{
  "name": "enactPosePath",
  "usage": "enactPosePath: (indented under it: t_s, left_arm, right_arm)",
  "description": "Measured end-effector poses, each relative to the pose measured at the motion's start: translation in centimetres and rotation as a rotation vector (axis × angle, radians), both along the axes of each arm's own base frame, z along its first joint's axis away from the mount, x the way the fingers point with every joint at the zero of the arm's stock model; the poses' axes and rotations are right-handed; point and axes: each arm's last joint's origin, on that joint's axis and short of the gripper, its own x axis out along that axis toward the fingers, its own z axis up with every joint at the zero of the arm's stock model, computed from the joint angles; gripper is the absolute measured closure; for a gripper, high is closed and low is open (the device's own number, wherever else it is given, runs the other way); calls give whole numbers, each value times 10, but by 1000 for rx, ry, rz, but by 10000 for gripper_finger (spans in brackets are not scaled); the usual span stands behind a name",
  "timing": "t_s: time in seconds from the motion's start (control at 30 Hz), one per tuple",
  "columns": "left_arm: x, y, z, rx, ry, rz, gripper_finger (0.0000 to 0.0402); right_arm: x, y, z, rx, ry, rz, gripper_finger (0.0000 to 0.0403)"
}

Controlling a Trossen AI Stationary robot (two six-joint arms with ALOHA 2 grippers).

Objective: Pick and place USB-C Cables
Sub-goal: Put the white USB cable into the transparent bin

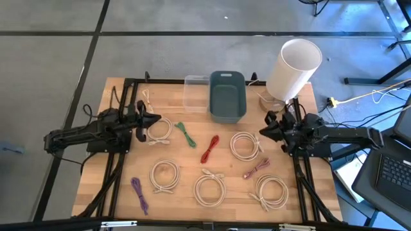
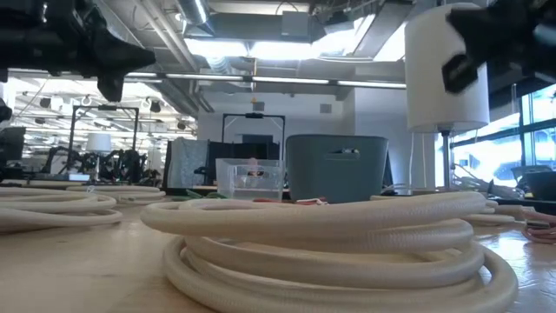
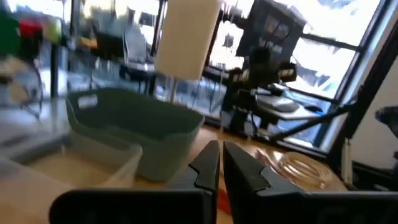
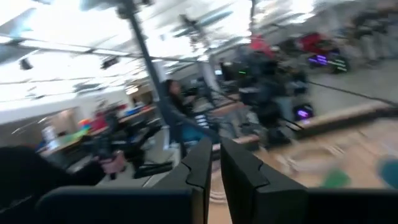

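Two robot arms wait at either side of a wooden tabletop point(image 1: 192, 163) with the job of picking and placing USB-C cables seemingly not yet begun. The left gripper point(image 1: 154, 119) sits raised at the left edge, its fingers point(image 3: 208, 167) drawn nearly together on nothing; the right gripper point(image 1: 264, 131) sits at the right edge, its fingers point(image 4: 200, 163) likewise close together and empty.

Every cable in sight lies loose on the wood. Five cream coils point(image 1: 164, 174) are spread across the near and middle tabletop, one point(image 1: 158, 131) just beside the left gripper and another point(image 1: 244, 145) near the right one. Among them lie a green bundle point(image 1: 187, 134), a red bundle point(image 1: 210, 149), a purple bundle point(image 1: 139, 193) at the near left and a pinkish-brown bundle point(image 1: 255, 169).

At the far edge a grey-blue bin point(image 1: 227, 96) and a clear box point(image 1: 196, 94) stand side by side, both apparently holding no cables, so the whole lot looks left to move. A white cylinder point(image 1: 293, 68) stands at the far right corner.
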Motion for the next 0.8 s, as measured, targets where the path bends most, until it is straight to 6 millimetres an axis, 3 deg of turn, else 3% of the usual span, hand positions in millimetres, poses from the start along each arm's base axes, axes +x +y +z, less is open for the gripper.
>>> enactPosePath:
  t_s: [0.2,0.37,0.57,0.67,0.8]
  left_arm:
    - [18,-6,25,-102,20,-165,375]
    - [48,-20,72,-68,65,-326,373]
    - [84,-47,109,11,372,-465,374]
    - [92,-56,105,-12,586,-414,379]
    - [91,-57,85,-39,863,-228,387]
  right_arm:
    - [17,16,48,-74,23,226,366]
    - [43,31,78,-73,306,349,366]
    - [61,41,80,-79,805,306,366]
    - [62,42,73,-81,980,206,366]
    - [54,44,60,-68,1163,102,366]
